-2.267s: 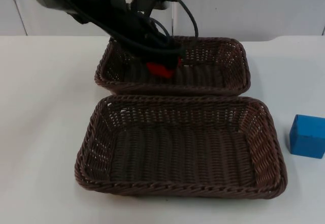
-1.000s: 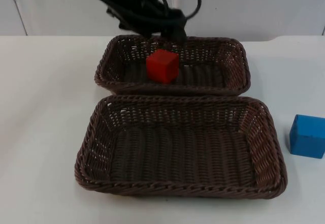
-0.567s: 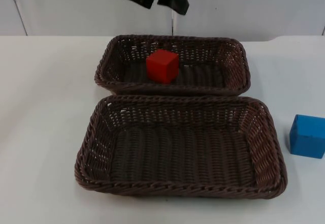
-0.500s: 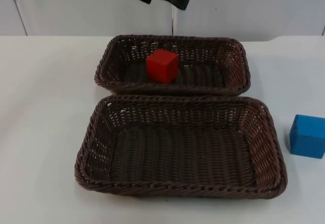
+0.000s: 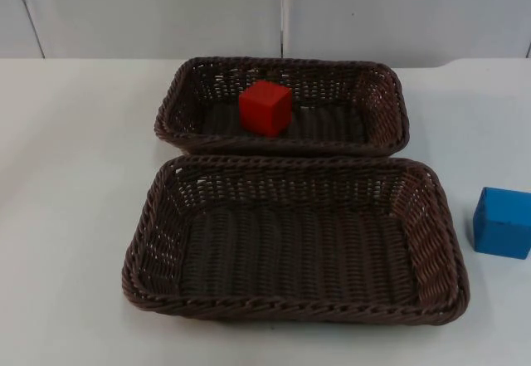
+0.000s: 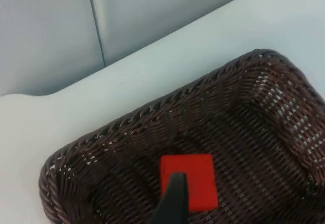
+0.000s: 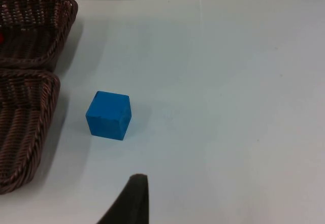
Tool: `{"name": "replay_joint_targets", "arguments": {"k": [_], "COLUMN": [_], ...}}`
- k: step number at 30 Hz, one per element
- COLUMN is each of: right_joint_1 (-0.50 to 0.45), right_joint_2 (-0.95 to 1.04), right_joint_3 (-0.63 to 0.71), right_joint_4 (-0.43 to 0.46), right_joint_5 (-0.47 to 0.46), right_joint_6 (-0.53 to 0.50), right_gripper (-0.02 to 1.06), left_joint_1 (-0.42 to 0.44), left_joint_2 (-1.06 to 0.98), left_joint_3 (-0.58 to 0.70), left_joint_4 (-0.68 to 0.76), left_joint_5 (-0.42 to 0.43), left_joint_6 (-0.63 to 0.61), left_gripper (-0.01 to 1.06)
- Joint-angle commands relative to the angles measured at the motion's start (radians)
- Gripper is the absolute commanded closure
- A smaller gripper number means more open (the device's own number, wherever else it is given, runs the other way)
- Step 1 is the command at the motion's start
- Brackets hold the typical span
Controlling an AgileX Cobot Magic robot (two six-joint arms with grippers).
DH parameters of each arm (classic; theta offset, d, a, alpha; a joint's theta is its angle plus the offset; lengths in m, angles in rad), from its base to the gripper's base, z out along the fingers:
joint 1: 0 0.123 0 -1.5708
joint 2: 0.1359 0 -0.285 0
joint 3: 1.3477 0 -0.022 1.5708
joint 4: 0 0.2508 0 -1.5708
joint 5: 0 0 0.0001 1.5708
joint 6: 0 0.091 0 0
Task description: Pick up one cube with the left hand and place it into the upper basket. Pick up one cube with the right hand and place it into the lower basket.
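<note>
With the red cube [image 5: 265, 108] sitting in the upper basket [image 5: 377, 80], I worry the right gripper [image 7: 133, 198], jaws' state I cannot tell, nudges the blue cube [image 7: 108, 115] against the lower basket [image 7: 25, 127].

A white table [image 5: 75, 175] runs back to a grey partition wall [image 5: 149, 9]. A dark vertical seam [image 5: 282, 17] splits the wall above the table's far edge.
</note>
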Motion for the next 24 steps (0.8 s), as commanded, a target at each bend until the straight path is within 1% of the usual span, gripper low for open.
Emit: {"name": "replay_joint_targets", "arguments": {"k": [1,4,8,15,20,22,24], "right_joint_1": [-0.006,-0.006,-0.006,-0.006,-0.006,-0.006,-0.006], "right_joint_2": [-0.003,-0.003,-0.003,-0.003,-0.003,-0.003,-0.003], "right_joint_3": [0.002,0.002,0.002,0.002,0.002,0.002,0.002], "right_joint_4": [-0.002,-0.002,-0.002,-0.002,-0.002,-0.002,-0.002], "right_joint_5": [-0.006,-0.006,-0.006,-0.006,-0.006,-0.006,-0.006], "right_joint_6": [-0.004,-0.004,-0.004,-0.004,-0.004,-0.004,-0.004], "right_gripper": [-0.01,-0.01,-0.01,-0.01,-0.01,-0.01,-0.01], "left_joint_1": [-0.002,-0.002,-0.002,-0.002,-0.002,-0.002,-0.002], "left_joint_2": [-0.030,-0.052,-0.086,-0.156,-0.187,-0.199,-0.225], "left_joint_3": [0.009,0.020,0.026,0.026,0.026,0.033,0.068], "left_joint_4": [0.008,0.019,0.032,0.097,0.113,0.118,0.120], "left_joint_5": [0.012,0.015,0.047,0.071,0.099,0.102,0.074], "left_joint_6": [-0.024,-0.048,-0.070,-0.152,-0.161,-0.179,-0.180], "left_gripper": [0.28,0.28,0.28,0.28,0.28,0.28,0.28]}}
